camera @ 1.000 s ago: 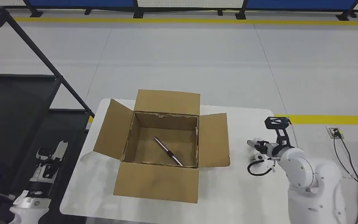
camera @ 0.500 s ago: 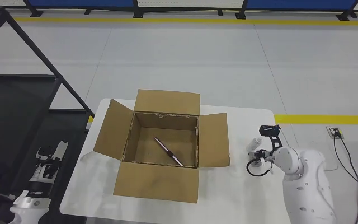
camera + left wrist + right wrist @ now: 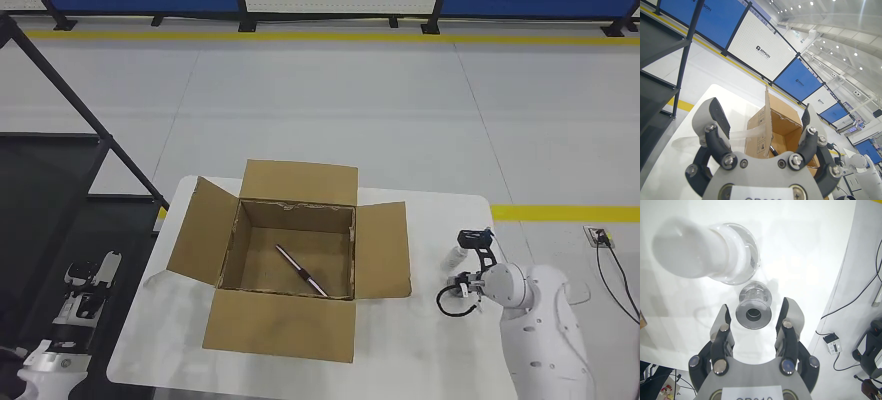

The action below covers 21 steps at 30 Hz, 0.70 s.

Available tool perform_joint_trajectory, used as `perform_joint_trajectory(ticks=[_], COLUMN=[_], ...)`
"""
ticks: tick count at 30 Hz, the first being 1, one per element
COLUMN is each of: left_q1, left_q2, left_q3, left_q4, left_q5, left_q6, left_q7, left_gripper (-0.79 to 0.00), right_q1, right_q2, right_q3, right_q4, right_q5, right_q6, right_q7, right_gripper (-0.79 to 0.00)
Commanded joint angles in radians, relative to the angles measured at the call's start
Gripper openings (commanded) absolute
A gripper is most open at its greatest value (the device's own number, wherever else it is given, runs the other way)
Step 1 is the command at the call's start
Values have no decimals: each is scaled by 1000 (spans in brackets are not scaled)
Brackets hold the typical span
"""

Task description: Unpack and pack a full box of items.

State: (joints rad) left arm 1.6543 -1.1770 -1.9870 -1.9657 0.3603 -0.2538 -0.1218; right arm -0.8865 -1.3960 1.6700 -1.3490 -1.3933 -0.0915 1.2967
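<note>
An open cardboard box (image 3: 285, 320) stands mid-table with a dark pen-like item (image 3: 300, 270) lying on its floor; the left wrist view shows the box (image 3: 785, 123) and the pen (image 3: 773, 151) too. My right gripper (image 3: 755, 307) hangs open over the table's right end (image 3: 458, 293), its fingers on either side of a small upright metal spool (image 3: 753, 313) without touching it. Just beyond the spool stands a white bottle (image 3: 691, 251) with a clear end, also seen from above (image 3: 453, 258). My left gripper (image 3: 762, 108) is open and holds nothing, raised beside the table's left side (image 3: 90, 280).
The white table (image 3: 420, 345) has bare room in front of and to the right of the box. A black metal rack (image 3: 60, 200) stands off the left edge. Cables and a small adapter (image 3: 832, 344) lie on the floor to the right.
The right arm has drawn in toward the table and lowered, bringing its open gripper around the metal spool. The left arm and the box have not moved.
</note>
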Motion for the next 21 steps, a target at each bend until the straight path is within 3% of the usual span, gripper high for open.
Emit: perform_joint_trajectory(ticks=[1,5,9,16,21], left_q1=[0,0,0,0,0], left_q2=[0,0,0,0,0], left_q3=[0,0,0,0,0], left_q4=[0,0,0,0,0], left_q5=[0,0,0,0,0], left_q6=[0,0,0,0,0], left_q7=[0,0,0,0,0], left_gripper=[0,0,0,0,0], right_q1=[5,6,-15,-112,-181], right_q2=[3,7,12,11,9], right_q3=[-3,-2,5,23,1], right_q4=[9,-6,-96,-461,-656], right_q5=[4,16,35,138,265], right_q6=[3,13,23,102,100], right_q7=[1,-13,-27,-100,-151], right_gripper=[-653,-785,-785,-785,-785])
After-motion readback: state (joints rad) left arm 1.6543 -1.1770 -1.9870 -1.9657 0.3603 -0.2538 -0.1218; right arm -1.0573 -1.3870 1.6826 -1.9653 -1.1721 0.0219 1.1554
